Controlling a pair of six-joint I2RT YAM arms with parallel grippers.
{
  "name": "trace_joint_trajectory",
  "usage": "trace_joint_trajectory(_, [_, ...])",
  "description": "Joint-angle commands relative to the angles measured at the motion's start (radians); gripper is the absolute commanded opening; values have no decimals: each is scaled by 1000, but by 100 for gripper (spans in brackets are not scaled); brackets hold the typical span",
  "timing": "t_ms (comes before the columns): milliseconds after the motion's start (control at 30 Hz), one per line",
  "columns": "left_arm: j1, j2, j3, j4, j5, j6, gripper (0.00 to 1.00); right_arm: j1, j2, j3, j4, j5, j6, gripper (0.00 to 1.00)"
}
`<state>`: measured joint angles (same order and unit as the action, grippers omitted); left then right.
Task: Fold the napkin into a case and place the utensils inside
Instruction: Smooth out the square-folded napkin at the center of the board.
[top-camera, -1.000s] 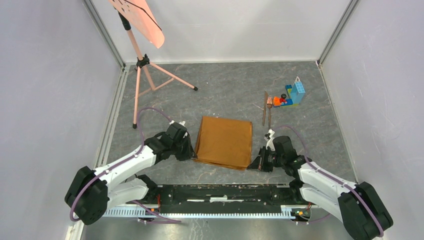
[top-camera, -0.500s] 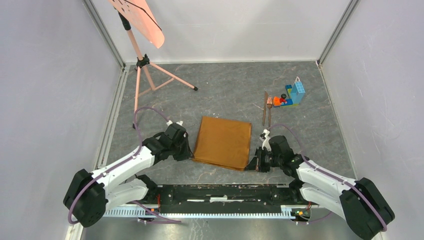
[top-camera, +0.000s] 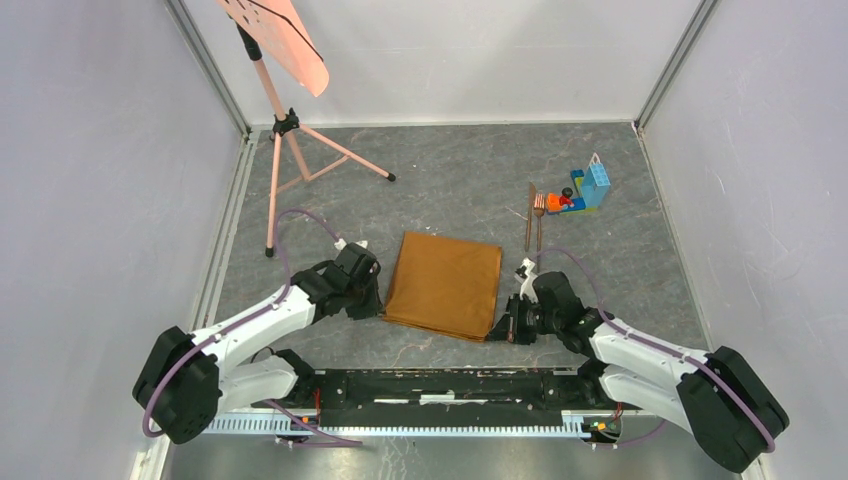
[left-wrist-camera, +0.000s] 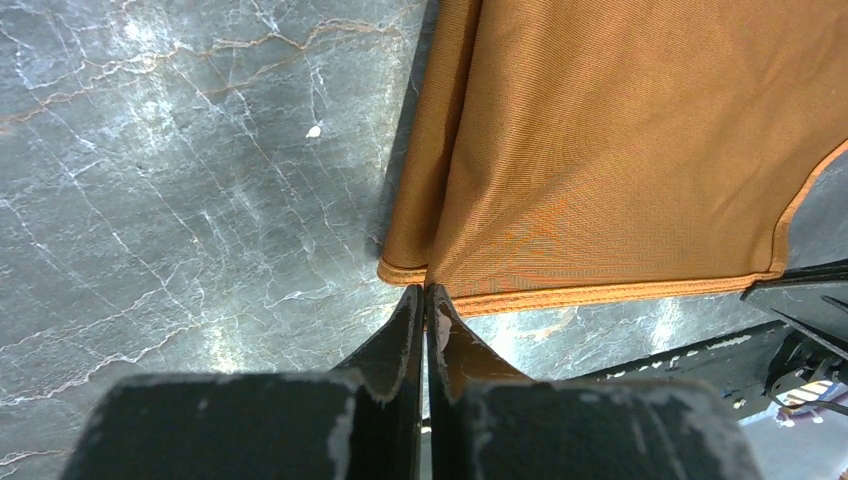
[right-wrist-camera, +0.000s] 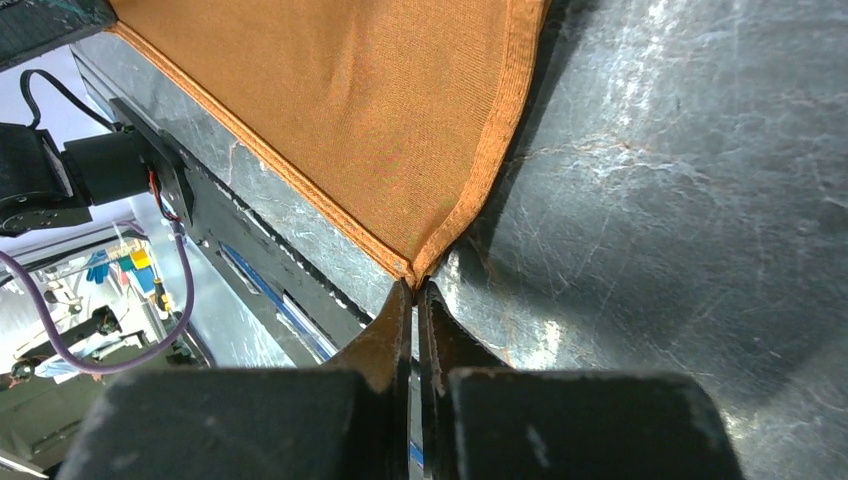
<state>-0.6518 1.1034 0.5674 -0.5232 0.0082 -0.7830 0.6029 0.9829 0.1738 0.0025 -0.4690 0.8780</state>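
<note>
Between the two arms, on the near half of the table (top-camera: 450, 180): napkin (top-camera: 445, 285), flat and roughly square, held at both near corners. Pinched at the near-left hem by the left gripper (left-wrist-camera: 425, 292), fingers pressed together with a small tuck of cloth between the tips. Nipped at the very point of the near-right corner by the right gripper (right-wrist-camera: 415, 285), fingers likewise closed tight on the hem.

Compared with a second ago: right gripper moved leftward with its corner, napkin nudged a little to the left along with it. Left gripper barely shifted. No visible fold begun over that second (whether a single layer or already doubled, cannot tell from above).

Reads as the grasp stage done on both sides and both grippers about to let go, with the napkin still lying flat. A later fold calls for both arms moving evenly, otherwise a skewed crease. Shiny, slippery-looking cloth and a thin pinch, so some risk of a corner sliding free.

Utensils (top-camera: 534, 215) lying side by side to the far right of the napkin, apart from it, just beside the toy bricks (top-camera: 582, 192). Untouched, so placing them inside remains entirely ahead.
</note>
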Motion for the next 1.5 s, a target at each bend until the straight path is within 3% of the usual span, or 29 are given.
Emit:
trace_joint_trajectory(0, [10,-7,38,-41,-96,59,4,14,15,31,10,24,-1,0])
trace_joint_trajectory(333, [26,67,33,-26,-163,89,7,29,68,33,77,13,-19,0])
trace_joint_trajectory(667, [38,116,45,-11,-171,116,6,41,60,37,45,44,-176,20])
trace_joint_trajectory(933, [38,15,98,-65,-136,135,14,41,47,57,26,42,-259,21])
trace_joint_trajectory(1467, [75,167,126,-67,-201,146,16,48,115,197,120,4,-359,22])
